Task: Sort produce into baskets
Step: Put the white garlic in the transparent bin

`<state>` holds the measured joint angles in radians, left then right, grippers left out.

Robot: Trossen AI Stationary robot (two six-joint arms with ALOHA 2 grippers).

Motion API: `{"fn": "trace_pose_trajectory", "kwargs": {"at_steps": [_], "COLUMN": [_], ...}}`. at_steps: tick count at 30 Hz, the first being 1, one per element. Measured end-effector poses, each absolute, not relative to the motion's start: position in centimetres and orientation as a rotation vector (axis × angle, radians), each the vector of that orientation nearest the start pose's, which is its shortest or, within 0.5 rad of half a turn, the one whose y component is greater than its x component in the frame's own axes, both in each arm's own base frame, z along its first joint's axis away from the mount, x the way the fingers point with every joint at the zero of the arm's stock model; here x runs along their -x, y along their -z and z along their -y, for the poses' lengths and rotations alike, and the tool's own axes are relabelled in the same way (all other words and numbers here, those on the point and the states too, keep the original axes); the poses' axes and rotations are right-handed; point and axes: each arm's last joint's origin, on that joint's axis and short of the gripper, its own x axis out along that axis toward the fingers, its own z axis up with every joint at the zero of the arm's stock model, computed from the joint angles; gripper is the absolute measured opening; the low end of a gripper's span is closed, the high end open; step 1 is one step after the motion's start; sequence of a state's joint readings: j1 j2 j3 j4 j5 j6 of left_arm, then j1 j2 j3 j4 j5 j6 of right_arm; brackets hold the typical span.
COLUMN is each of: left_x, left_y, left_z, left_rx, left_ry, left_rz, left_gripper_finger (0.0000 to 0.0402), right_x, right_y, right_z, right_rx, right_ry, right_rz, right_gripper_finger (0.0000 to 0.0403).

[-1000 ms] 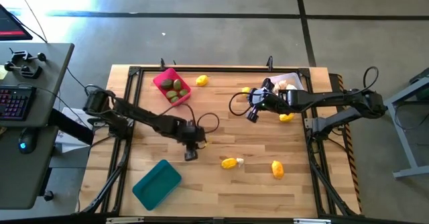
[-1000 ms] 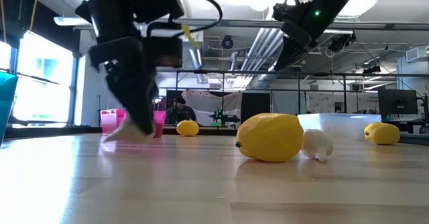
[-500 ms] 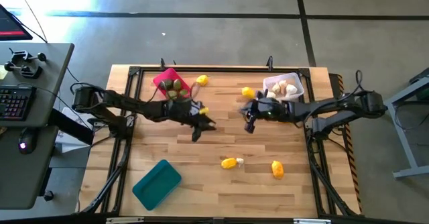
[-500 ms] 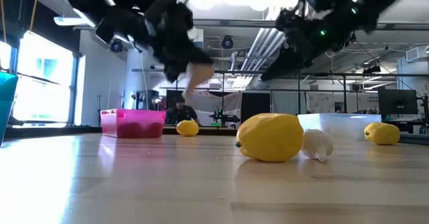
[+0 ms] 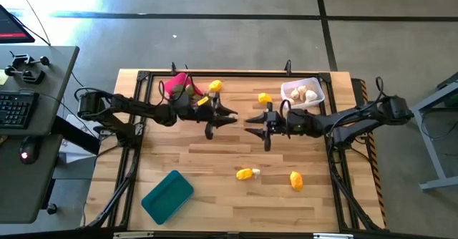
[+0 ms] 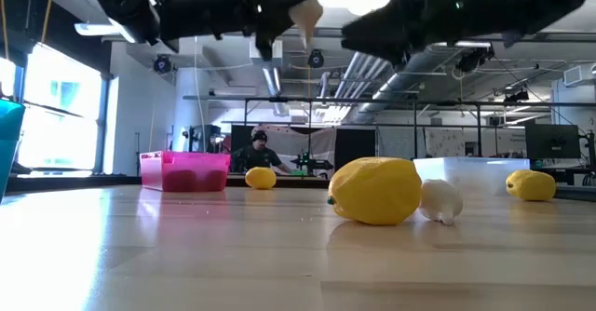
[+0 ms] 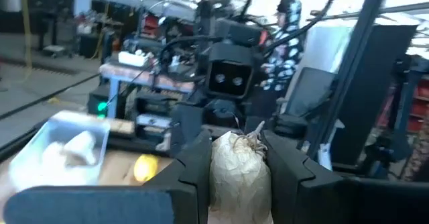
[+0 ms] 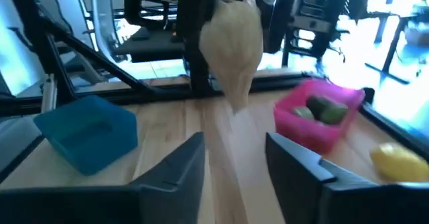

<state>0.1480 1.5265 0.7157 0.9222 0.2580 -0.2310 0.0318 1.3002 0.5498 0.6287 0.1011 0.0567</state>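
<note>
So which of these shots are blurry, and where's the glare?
Left wrist view: background smeared, garlic bulb fairly sharp. Right wrist view: soft all over, window side blown out. Low view: lemon crisp, arms dark against ceiling lights. High view: glare on the floor at upper left.

In the high view the left arm covers part of the pink basket (image 5: 174, 87), so its contents cannot be counted, and whatever sits between the left gripper (image 5: 230, 114) fingers is too small to make out there. The low view cuts both arms off at the upper edge and shows only a sliver of the teal basket (image 6: 7, 143) at the side. The garlic bulb (image 6: 441, 200) is partly hidden behind the big lemon (image 6: 375, 191). The left wrist view is blurred; the bulbs in the whitish basket (image 7: 47, 143) cannot be counted.
</note>
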Motion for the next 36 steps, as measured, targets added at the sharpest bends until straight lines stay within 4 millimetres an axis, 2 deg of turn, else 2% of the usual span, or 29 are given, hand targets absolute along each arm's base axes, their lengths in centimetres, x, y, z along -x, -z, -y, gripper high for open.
{"fn": "trace_pose_trajectory", "kwargs": {"at_steps": [4,10,23,32,36], "left_x": [-31.8,-32.2,-33.9,-34.0,-34.0], "left_y": [-25.1,-26.1,-26.4,-26.6,-26.7], "left_z": [-3.3,-2.5,-1.6,-1.3,-1.3], "left_rx": [0.172,0.146,0.123,0.102,0.101], "left_ry": [0.150,0.166,0.180,0.178,0.177], "left_rz": [0.127,0.159,0.187,0.222,0.228], "left_gripper_finger": [0.0080,0.0080,0.0081,0.0081,0.0081], "right_x": [-27.4,-27.8,-28.8,-28.9,-28.9], "right_y": [-23.8,-24.9,-25.7,-25.9,-25.8], "right_z": [-1.1,-1.2,-2.6,-2.4,-2.7], "right_rx": [-0.036,-0.040,-0.013,-0.013,-0.009], "right_ry": [0.053,0.018,-0.039,0.028,0.046], "right_rz": [-0.082,-0.060,-0.070,-0.059,-0.063], "right_gripper_finger": [0.0170,0.0167,0.0160,0.0110,0.0113]}}
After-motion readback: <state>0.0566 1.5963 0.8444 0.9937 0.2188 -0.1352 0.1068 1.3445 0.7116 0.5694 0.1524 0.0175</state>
